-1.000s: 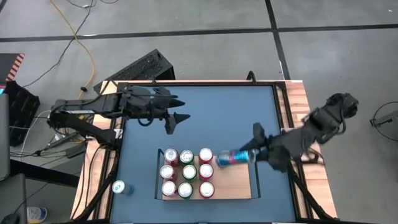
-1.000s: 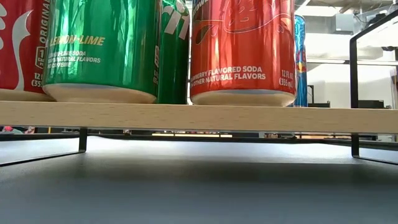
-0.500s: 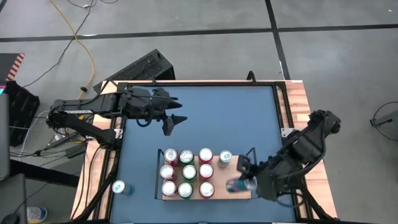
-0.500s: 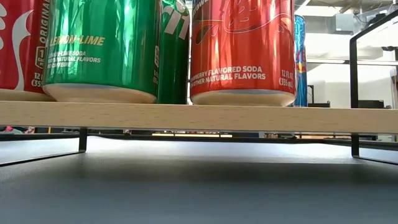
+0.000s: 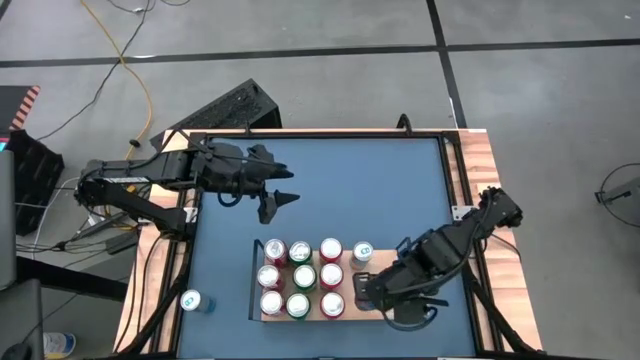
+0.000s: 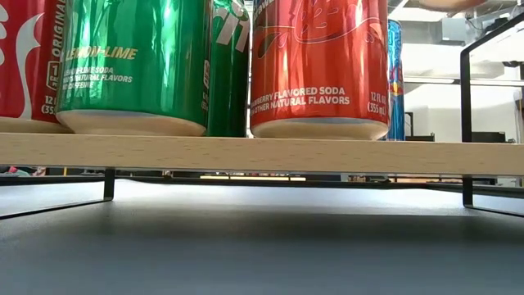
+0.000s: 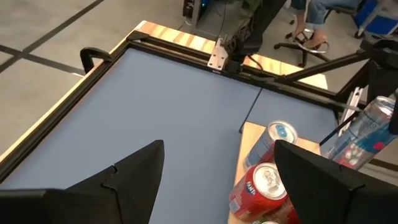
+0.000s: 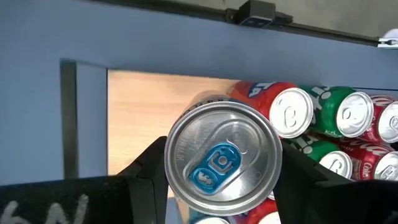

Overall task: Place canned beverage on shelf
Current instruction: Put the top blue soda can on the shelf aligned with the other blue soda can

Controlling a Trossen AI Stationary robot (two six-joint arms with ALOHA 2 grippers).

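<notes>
Above the shelf (image 5: 385,308) edge, right-gripped can (image 8: 217,160)

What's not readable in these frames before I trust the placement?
- Where the slim blue-and-silver can will touch the light-wood shelf board: in the high view the right claw covers it; the right wrist view shows only its top.
- Low view: only the incoming can's bottom shows, still above the board.
- The small blue can off the shelf: label too small.
- The left claw waits, open.
</notes>
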